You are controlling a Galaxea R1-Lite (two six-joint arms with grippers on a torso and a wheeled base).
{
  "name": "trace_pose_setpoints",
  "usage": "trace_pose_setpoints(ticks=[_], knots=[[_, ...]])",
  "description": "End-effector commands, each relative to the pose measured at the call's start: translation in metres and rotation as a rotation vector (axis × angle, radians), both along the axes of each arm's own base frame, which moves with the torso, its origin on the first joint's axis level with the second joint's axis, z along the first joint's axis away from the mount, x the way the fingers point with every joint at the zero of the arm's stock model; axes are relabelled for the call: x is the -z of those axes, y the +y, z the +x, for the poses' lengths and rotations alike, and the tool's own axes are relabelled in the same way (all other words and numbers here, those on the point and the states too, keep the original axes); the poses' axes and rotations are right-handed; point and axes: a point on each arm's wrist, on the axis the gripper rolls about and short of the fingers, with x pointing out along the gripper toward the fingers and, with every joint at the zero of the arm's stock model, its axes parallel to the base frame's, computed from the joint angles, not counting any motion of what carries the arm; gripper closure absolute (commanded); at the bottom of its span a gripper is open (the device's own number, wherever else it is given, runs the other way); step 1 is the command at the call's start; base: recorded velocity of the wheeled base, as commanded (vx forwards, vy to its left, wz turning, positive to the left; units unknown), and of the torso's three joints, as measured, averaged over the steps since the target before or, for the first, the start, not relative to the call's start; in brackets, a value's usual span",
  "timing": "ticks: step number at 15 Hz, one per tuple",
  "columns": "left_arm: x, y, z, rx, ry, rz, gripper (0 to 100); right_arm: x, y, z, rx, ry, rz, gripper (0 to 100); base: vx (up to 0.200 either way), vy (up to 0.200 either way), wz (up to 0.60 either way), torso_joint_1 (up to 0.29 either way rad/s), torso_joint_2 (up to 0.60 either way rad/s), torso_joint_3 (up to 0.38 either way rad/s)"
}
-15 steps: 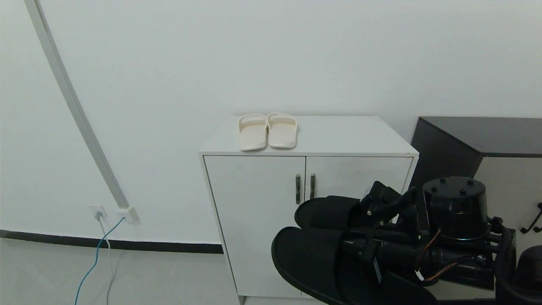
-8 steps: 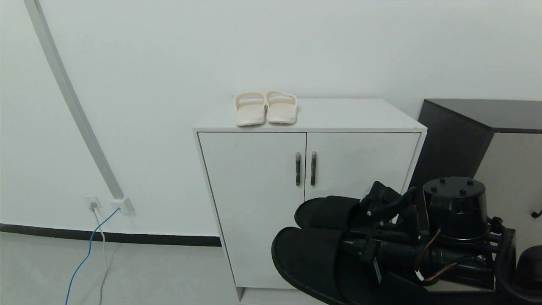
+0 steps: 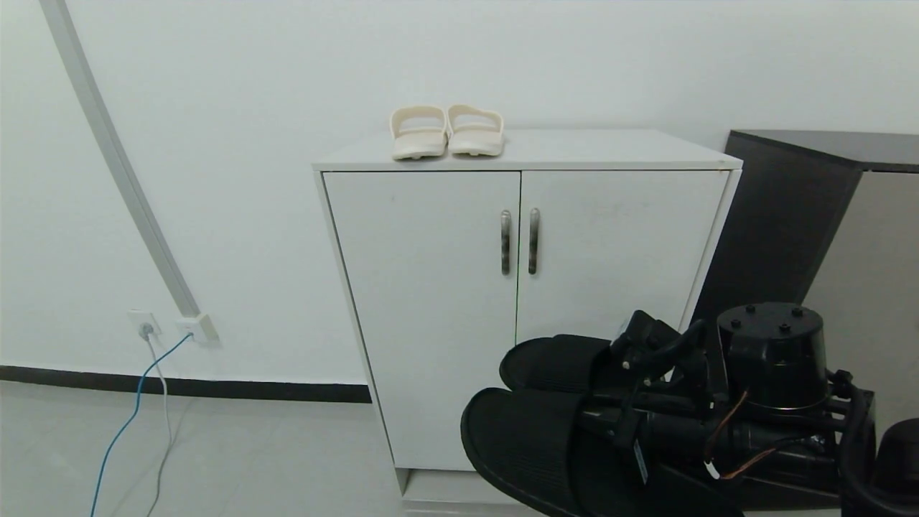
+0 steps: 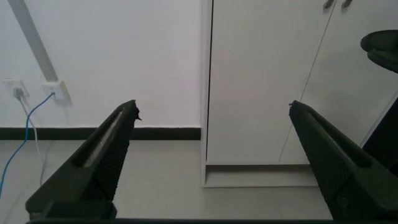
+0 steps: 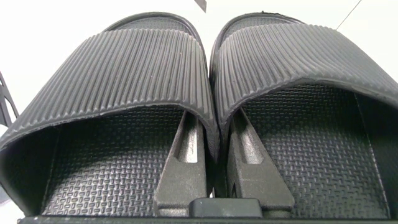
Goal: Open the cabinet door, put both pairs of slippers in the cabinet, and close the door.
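The white cabinet (image 3: 431, 301) stands against the wall with both doors shut, its two grey handles (image 3: 518, 242) side by side at the middle. A cream pair of slippers (image 3: 445, 133) lies on its top, left of centre. My right gripper (image 3: 621, 413) is low in front of the right door, shut on a black pair of slippers (image 3: 535, 424). Its fingers (image 5: 186, 162) sit one inside each black slipper (image 5: 143, 81), pinching the two inner walls together. My left gripper (image 4: 212, 107) is open and holds nothing, facing the cabinet's lower left corner (image 4: 261, 124).
A dark cabinet (image 3: 782, 215) stands right of the white one. Wall sockets with a blue and a grey cable (image 3: 143, 345) are on the left, below a slanted grey conduit (image 3: 108, 158). Bare floor (image 3: 215, 452) lies left of the cabinet.
The whole head view has shifted: the cabinet and wall now sit higher in the picture, so the camera has moved lower. The right gripper keeps the black slippers as before.
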Motion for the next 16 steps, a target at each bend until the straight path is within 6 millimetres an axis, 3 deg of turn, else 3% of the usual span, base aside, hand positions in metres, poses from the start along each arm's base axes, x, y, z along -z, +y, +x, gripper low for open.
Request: trace_pose_setpoints(ticks=[1,11,14,16], knots=[[0.000,0.000,0.000,-0.001,0.001,-0.002,0,0.001,0.000,0.000,0.000,-0.002,0.002,100,0.000,0.000,0.00,-0.002,0.39,0.339],[-0.003,0.000,0.000,0.002,-0.008,0.006,0,0.001,-0.001,-0.001,-0.007,-0.036,-0.010,100,0.000,0.000,0.00,-0.001,0.01,0.009],[-0.066,-0.001,0.002,0.071,-0.038,-0.055,0,0.003,-0.002,-0.003,-0.008,-0.046,-0.006,100,0.000,0.000,0.00,0.000,0.00,0.000],[-0.081,-0.004,0.026,0.175,0.080,-0.060,0,0.009,0.000,-0.001,-0.005,-0.044,-0.009,100,0.000,0.000,0.00,0.000,0.00,0.000]])
